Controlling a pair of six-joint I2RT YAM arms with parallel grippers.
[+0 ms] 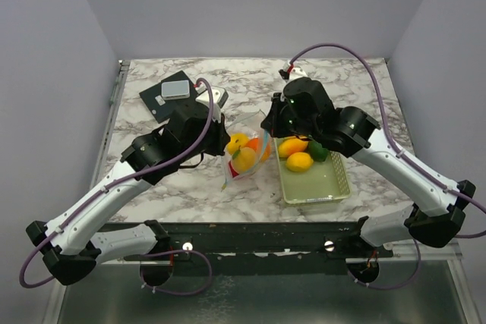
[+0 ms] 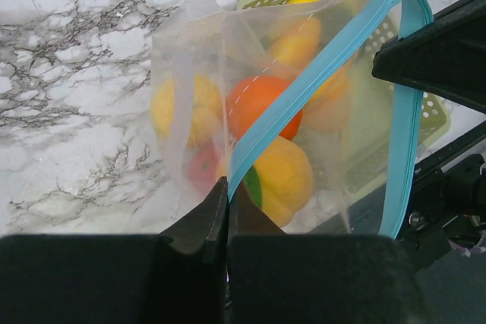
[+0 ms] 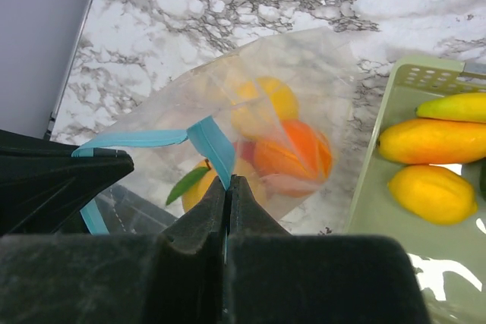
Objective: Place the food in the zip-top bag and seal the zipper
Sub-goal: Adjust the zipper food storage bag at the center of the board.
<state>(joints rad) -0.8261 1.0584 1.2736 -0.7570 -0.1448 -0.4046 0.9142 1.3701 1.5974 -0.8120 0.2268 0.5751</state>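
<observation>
Left gripper [image 1: 226, 140] and right gripper [image 1: 267, 128], top view: I see both meeting over the zip-top bag [image 1: 243, 158], which stands on the marble table [image 1: 243, 89] just beside the pale green mesh basket [image 1: 315, 187]. Several toy fruits are inside the bag. Three yellow fruits [image 1: 299, 162] and a green piece [image 1: 320, 152] lie in the basket, so I judge loading unfinished. Risk: with both grippers busy at the mouth, neither is free to fetch those pieces, and letting go on either side could let the floppy bag slump and spill.

Left wrist view: the jaws are pressed together on the light blue zipper [image 2: 304, 89], pinching it at its near end. Behind the film sit an orange ball [image 2: 262, 104], a leafed yellow fruit [image 2: 285, 180], a paler yellow piece [image 2: 175, 104] and a red piece [image 2: 201, 168]. The strip runs slantwise up to the right gripper's dark body, then doubles back down the right edge, so the mouth looks agape, not mated. Risk: sliding along the strip from here may press only one lip and leave the seal open.

Right wrist view: these jaws are likewise clamped on the zipper, at a fold in the strip, with the left gripper's dark fingers just beside them. Risk: the pinch is thin, so a pull apart could slip the strip out or tip the bag toward the basket. Whether both lips are caught in either grip I cannot tell.
</observation>
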